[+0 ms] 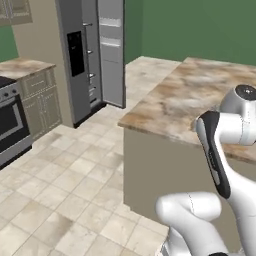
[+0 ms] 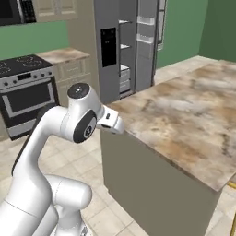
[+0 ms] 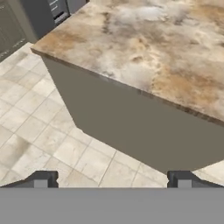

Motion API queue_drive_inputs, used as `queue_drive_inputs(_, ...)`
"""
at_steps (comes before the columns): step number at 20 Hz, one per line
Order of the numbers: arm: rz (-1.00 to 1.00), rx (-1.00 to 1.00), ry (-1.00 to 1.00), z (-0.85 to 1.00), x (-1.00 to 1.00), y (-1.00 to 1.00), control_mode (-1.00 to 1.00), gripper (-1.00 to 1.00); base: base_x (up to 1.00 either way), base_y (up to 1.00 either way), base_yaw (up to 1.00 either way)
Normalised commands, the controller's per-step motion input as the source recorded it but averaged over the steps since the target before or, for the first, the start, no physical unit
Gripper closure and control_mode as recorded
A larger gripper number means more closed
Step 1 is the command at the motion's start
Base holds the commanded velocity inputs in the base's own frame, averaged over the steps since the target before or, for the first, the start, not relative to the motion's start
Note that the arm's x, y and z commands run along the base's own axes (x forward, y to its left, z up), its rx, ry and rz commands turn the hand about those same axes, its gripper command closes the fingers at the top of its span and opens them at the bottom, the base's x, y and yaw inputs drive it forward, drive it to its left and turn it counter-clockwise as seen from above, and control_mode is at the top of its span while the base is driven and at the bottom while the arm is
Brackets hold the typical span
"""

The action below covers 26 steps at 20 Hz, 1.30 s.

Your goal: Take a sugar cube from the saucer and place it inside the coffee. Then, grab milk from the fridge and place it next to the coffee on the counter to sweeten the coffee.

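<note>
Released, empty two-finger gripper [image 3: 112, 178] faces the beige-brown marbled stone counter [image 3: 166, 57]; tall grey fridge [image 2: 122, 46] stands open. Milk not yet fetched, judging by this.

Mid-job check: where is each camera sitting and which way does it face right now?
Left base view: behind the arm's left, facing the fridge with its door open and the counter; white arm at lower right.
Right base view: behind the arm's right, facing the stove, fridge and counter; arm at lower left.
Hand view: on the hand, looking down at the counter edge and floor; open end effector at bottom.
All three share the counter.
</note>
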Motion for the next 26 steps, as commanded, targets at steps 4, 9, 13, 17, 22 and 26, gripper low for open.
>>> queue_drive_inputs(4,0.00,0.00,0.00,0.00,0.00,0.00,1.00,-1.00,0.77,1.00,0.02)
queue_drive_inputs(9,0.00,0.00,0.00,0.00,0.00,0.00,1.00,-1.00,1.00,1.00,0.00)
queue_drive_inputs(13,0.00,0.00,0.00,0.00,0.00,0.00,1.00,-1.00,0.94,1.00,0.00)
queue_drive_inputs(17,0.00,0.00,0.00,0.00,0.00,0.00,1.00,-1.00,1.00,1.00,0.00)
queue_drive_inputs(22,0.00,0.00,0.00,0.00,0.00,0.00,1.00,-1.00,1.00,0.59,0.00)
queue_drive_inputs(26,0.00,0.00,0.00,0.00,0.00,0.00,1.00,-1.00,1.00,0.04,0.00)
